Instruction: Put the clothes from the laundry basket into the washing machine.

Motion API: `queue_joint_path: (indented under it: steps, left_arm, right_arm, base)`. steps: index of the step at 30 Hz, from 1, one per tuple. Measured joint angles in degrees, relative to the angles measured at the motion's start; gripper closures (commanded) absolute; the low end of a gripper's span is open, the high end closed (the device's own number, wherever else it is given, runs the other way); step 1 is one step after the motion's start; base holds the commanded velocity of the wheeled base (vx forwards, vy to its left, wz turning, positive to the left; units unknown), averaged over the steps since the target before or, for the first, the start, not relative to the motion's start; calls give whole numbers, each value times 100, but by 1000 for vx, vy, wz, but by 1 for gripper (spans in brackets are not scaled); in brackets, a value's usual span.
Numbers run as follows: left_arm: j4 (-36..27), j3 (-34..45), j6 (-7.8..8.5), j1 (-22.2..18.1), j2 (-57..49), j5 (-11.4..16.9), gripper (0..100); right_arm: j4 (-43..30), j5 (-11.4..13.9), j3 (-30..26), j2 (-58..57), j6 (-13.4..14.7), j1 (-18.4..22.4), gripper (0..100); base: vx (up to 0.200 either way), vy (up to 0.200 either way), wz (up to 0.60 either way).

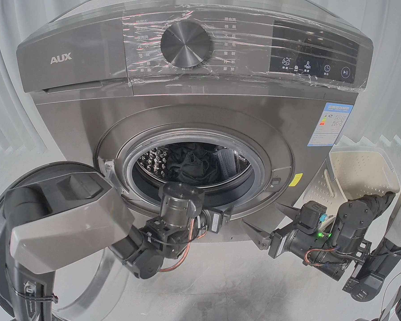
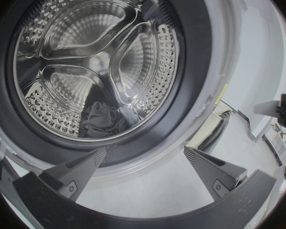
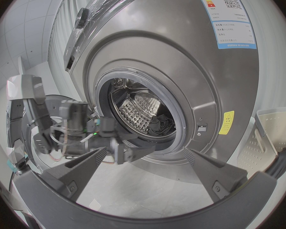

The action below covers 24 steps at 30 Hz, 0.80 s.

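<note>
Dark clothes [image 2: 100,120] are lying low in the washing machine [image 1: 98,117] drum, just beyond the left pincer [image 2: 144,152], which is hanging wide open and empty before the door ring. The right pincer [image 1: 263,217] is gaping empty too, near the laundry basket [image 1: 365,166] that is standing on the pale floor [image 1: 236,281] before white curtains [image 1: 4,112].

Black jointed left arm [image 1: 142,250] w/ grey angular shell, copper cable; black right arm [image 1: 356,219] (green LED lit). Dark wedge fingers [image 2: 76,172], textured tips, one screw ea.
</note>
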<state>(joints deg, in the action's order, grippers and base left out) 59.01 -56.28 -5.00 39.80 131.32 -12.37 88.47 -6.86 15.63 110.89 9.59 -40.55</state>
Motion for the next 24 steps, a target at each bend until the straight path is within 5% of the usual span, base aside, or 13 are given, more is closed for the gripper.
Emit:
queue_joint_path:
  steps: [7, 16, 24]
  left_arm:
    - [664, 1525, -94, 379, -1130, -2, 0]
    - [972, 3283, -507, 600, -3313, -5, 0]
    - [1009, 4446, -805, 407, -4887, -139, 0]
  right_arm:
    - [-6, -46, -212, -232, -24, 22, 0]
    - [-15, -241, -872, -848, -34, 65, 0]
    - [-112, -466, -1357, -1841, -108, 480, 0]
  base:
    - [0, 0, 0]
    - [0, 0, 0]
    - [0, 0, 0]
